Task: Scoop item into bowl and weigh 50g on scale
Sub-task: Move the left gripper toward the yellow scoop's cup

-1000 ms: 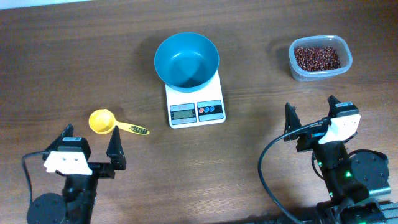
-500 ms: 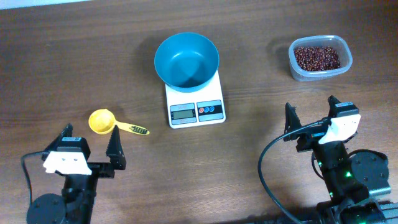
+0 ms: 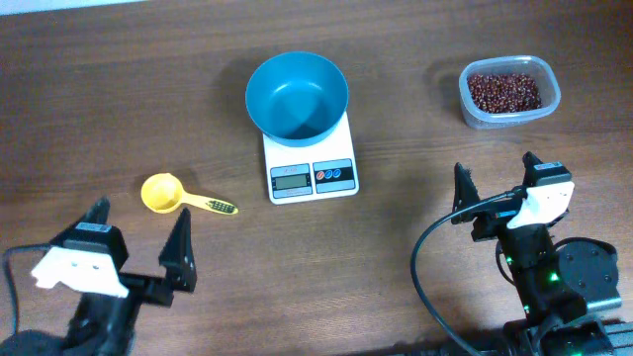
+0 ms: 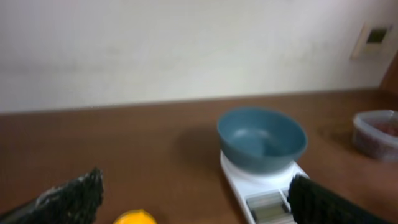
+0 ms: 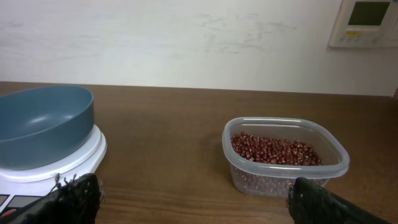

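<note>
The teal-blue bowl sits empty on the white scale at the table's middle back; both also show in the left wrist view and the right wrist view. The red-brown beans fill a clear tub at the back right, seen close in the right wrist view. A yellow scoop lies left of the scale. My left gripper is open and empty near the front left. My right gripper is open and empty, in front of the tub.
The clear tub's rim stands just beyond the right gripper's right-hand fingertip in the right wrist view. The yellow scoop's bowl shows at the bottom edge of the left wrist view. A white wall lies behind the table.
My left arm has shifted toward the front of the table and lifted, its gripper still open. The right arm, bowl, scale, scoop and tub have not moved.
</note>
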